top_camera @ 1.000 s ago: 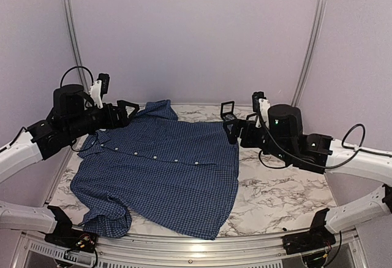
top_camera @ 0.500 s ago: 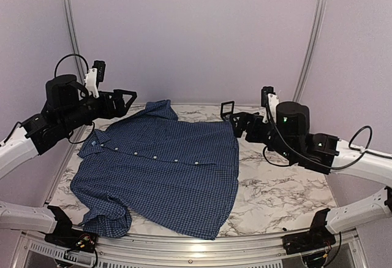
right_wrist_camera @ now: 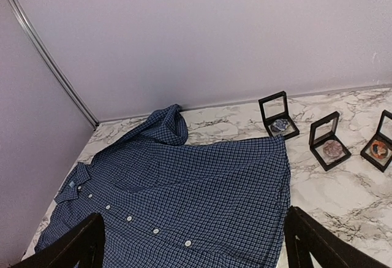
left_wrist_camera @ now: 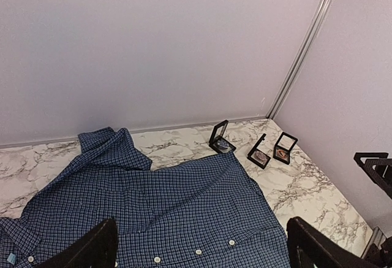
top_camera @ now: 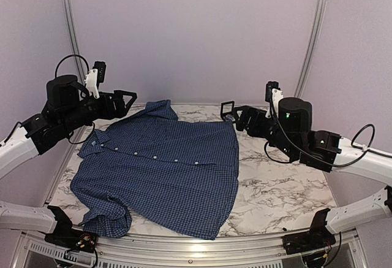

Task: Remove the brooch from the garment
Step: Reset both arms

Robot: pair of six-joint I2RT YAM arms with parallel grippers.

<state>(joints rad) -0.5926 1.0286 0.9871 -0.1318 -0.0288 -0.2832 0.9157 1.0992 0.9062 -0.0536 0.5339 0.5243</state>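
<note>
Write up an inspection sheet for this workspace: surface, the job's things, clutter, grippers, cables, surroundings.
Surface: white marble table with grey veins.
Job's things: shirt spread flat, button row up, collar toward the left arm. No brooch seen on it in any view. A reddish-orange ornament lies in an open box.
Clutter: three small black frame boxes stand open past the shirt's far right corner, each with a small item inside.
Grippers: left gripper and right gripper both open, raised off the table, holding nothing.
Cables: a black cable loop on the right arm and another on the left, both off the table.
Surroundings: plain pale purple walls and two metal uprights.
</note>
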